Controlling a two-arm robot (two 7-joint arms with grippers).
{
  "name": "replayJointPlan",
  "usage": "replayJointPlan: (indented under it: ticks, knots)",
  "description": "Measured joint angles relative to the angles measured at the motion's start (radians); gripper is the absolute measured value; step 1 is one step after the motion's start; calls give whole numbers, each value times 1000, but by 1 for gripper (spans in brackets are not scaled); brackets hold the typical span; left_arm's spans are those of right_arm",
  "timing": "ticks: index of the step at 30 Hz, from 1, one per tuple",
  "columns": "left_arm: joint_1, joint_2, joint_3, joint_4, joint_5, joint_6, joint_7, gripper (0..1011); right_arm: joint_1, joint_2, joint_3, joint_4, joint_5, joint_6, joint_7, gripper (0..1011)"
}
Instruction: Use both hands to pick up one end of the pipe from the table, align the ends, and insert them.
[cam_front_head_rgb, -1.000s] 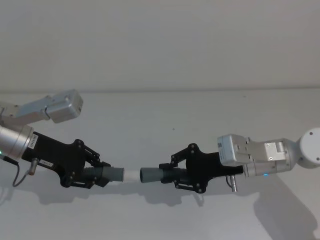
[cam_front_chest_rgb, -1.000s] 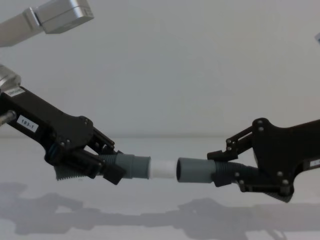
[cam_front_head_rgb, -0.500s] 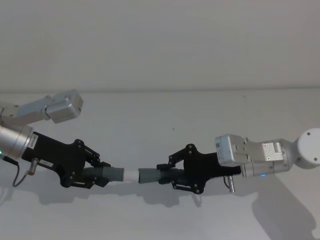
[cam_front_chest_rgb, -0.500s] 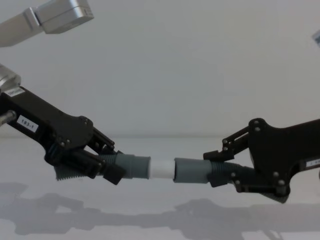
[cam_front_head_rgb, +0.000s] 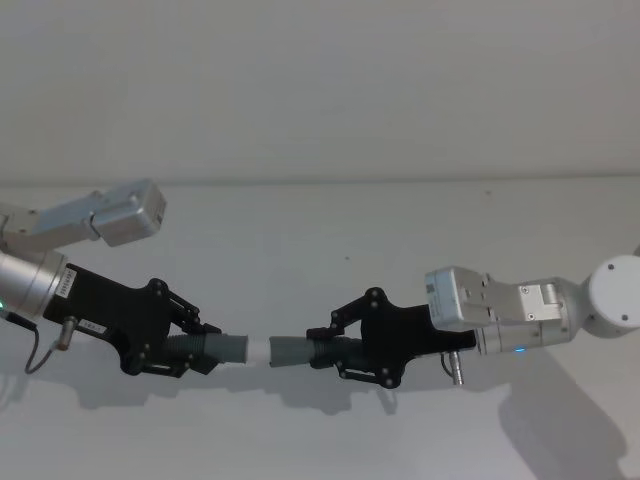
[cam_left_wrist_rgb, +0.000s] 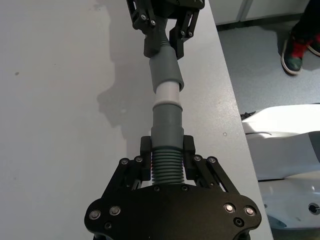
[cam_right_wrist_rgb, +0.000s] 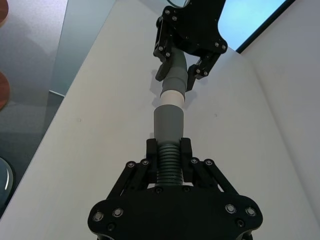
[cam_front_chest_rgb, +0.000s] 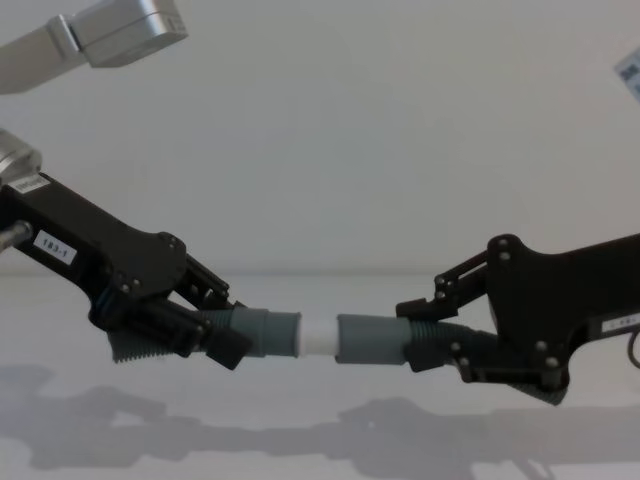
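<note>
Holding: you are keeping both pipe pieces lifted above the table (cam_front_head_rgb: 320, 240).
Left end effector (cam_front_head_rgb: 200, 352): it is clenching the ribbed part of the white-tipped pipe piece (cam_front_head_rgb: 225, 350).
Right end effector (cam_front_head_rgb: 322, 352): it is clenching the ribbed part of the socket pipe piece (cam_front_head_rgb: 295, 351).
Ends: the white tip (cam_front_chest_rgb: 318, 337) is sitting partly inside the socket cuff (cam_front_chest_rgb: 370, 340), between your two end effectors.

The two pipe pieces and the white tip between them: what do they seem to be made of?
Left pipe piece and right pipe piece: probably moulded plastic, matte dark grey, with flexible-looking ribbing by the smooth cuffs. White tip: apparently smooth matte plastic. Left gripper and right gripper each clamp a ribbed section.
</note>
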Motion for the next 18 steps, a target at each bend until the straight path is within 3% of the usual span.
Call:
replayJointPlan:
  ticks: [18]
  knots:
    - [0,0,0,0,0,0,1,329,9,-10,-11,-5,8,6,-19,244]
